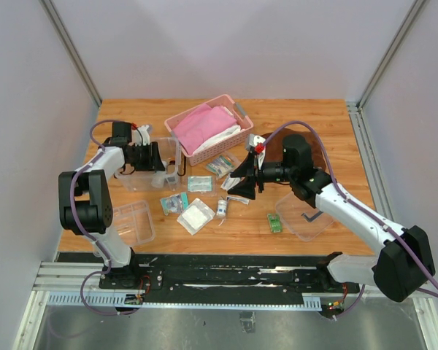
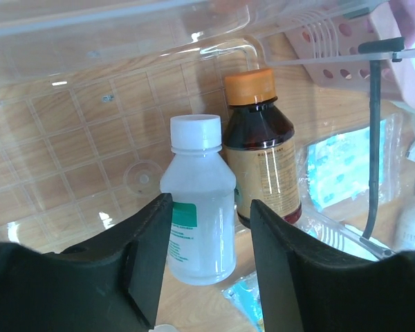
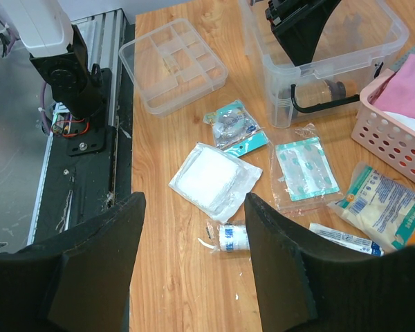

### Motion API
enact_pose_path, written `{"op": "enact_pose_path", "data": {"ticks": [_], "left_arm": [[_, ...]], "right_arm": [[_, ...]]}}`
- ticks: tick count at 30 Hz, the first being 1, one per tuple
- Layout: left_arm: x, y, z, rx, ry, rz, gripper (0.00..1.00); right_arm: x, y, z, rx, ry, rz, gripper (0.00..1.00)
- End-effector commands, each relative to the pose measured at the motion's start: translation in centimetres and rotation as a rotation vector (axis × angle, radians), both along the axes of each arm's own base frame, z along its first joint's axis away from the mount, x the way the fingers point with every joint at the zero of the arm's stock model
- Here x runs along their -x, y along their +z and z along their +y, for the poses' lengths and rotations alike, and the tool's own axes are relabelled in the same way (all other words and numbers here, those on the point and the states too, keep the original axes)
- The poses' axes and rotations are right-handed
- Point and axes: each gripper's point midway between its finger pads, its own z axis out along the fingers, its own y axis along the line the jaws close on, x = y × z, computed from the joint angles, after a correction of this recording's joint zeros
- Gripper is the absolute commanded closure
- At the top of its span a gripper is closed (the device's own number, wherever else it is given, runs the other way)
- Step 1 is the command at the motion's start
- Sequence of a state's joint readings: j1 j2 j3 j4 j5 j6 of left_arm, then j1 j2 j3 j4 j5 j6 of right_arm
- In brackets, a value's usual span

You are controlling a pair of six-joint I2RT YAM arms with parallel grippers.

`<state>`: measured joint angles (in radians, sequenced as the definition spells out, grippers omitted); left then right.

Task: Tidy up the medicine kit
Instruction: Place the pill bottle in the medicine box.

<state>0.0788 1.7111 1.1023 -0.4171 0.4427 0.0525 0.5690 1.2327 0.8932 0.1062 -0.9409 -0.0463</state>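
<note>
Left gripper (image 2: 211,202) is inside the kit's clear box (image 2: 90,173), fingers spread astride the white bottle (image 2: 198,207), which lies just beside the brown bottle (image 2: 263,159). Likely a release. Back straight out, nudging neither bottle. Right gripper (image 3: 195,199) is spread and empty, to the right of the white gauze packet (image 3: 214,178).

No wording can be read: print on the brown bottle (image 2: 261,162), the white bottle (image 2: 197,221) and the packets (image 3: 306,168) is too small and blurred.

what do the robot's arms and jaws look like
Two matching arms: the left arm and right arm have white links and bulky black joint housings, each trailed by a purple cable. Small red fittings sit near the wrists. The jaws are matte black, broad and tapering.
</note>
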Motion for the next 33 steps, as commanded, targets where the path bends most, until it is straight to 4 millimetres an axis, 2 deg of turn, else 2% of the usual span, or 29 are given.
{"op": "enact_pose_path", "data": {"ticks": [1, 11, 15, 25, 33], "left_arm": [[-0.2, 0.1, -0.5, 0.035, -0.007, -0.009, 0.45], [0.2, 0.1, 0.2, -0.015, -0.004, -0.025, 0.35], [0.3, 0.6, 0.8, -0.052, 0.008, -0.052, 0.32], [0.6, 2.0, 0.9, -0.063, 0.006, -0.096, 0.27], [1.4, 0.8, 1.5, -0.107, -0.003, -0.064, 0.25]], "right_arm": [[-0.3, 1.8, 0.2, -0.024, 0.007, -0.054, 0.39], [-0.3, 1.8, 0.3, -0.023, 0.009, -0.056, 0.39], [-0.3, 1.7, 0.3, -0.022, 0.009, -0.056, 0.39], [-0.3, 1.7, 0.3, -0.019, 0.010, -0.060, 0.39], [-0.3, 1.7, 0.2, -0.019, 0.010, -0.064, 0.39]]}}
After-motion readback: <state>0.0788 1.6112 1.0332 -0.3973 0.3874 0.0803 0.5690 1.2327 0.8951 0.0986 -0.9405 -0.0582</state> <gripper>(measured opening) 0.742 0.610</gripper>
